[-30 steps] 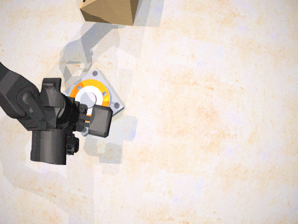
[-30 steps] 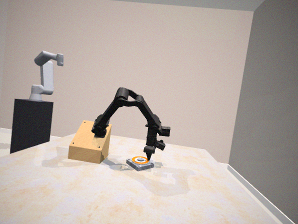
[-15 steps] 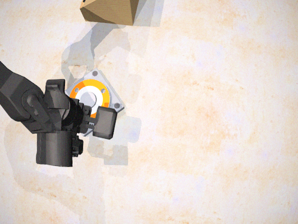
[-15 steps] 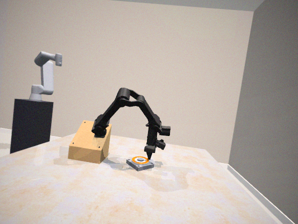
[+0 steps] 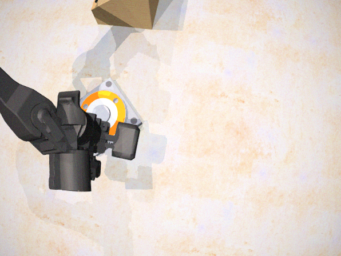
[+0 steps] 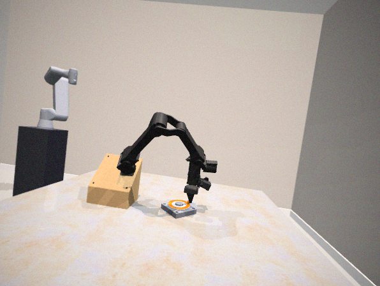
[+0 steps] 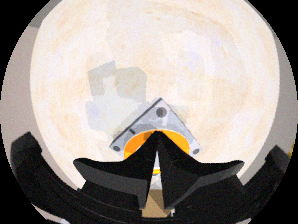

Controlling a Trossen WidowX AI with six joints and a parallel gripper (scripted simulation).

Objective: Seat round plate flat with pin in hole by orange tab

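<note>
I have the gripper (image 6: 190,195) down at the orange tab (image 5: 113,127) on the round plate (image 5: 104,108), jaws pressed together with nothing between them, working as a pusher. The plate sits on the post (image 5: 103,111) over the grey base (image 5: 108,84), near the middle of the table. I judge I'm in the turning step: nudging the tab to swing the plate round the post. I can't see the pin or tell whether the plate lies flat. Next calls for a small sideways push, then lifting away. No brands, labels or writing are readable in any of the 3 views.
</note>
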